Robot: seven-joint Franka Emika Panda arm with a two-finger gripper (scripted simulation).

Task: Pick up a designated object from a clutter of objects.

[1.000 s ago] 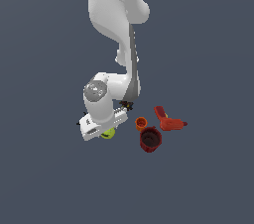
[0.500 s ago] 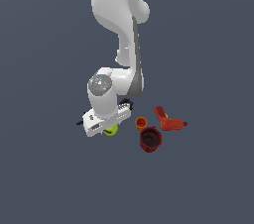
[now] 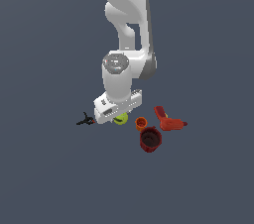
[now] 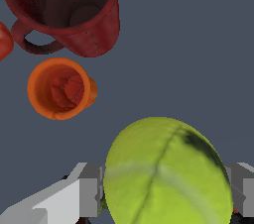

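Note:
The yellow-green tennis ball (image 4: 166,173) with its dark curved seam fills the wrist view, pressed between my two grey fingers (image 4: 89,196). My gripper (image 4: 166,196) is shut on it. In the exterior view the ball (image 3: 121,118) peeks out under the white hand, and the gripper (image 3: 118,116) is mostly hidden by that hand. The rest of the clutter lies to the exterior view's right of the ball: a small orange cup (image 3: 141,123), a dark red cup (image 3: 150,139) and a red drill-like tool (image 3: 167,119).
Tiny black pieces (image 3: 85,120) lie just to the exterior view's left of the hand. In the wrist view the orange cup (image 4: 60,89) and the dark red cup (image 4: 69,10) with its handle sit close beyond the ball. The floor is plain dark grey.
The hand has swung toward the exterior view's right and slightly up, carrying the ball with it. The black pieces have come into view. The cups and drill stayed put.

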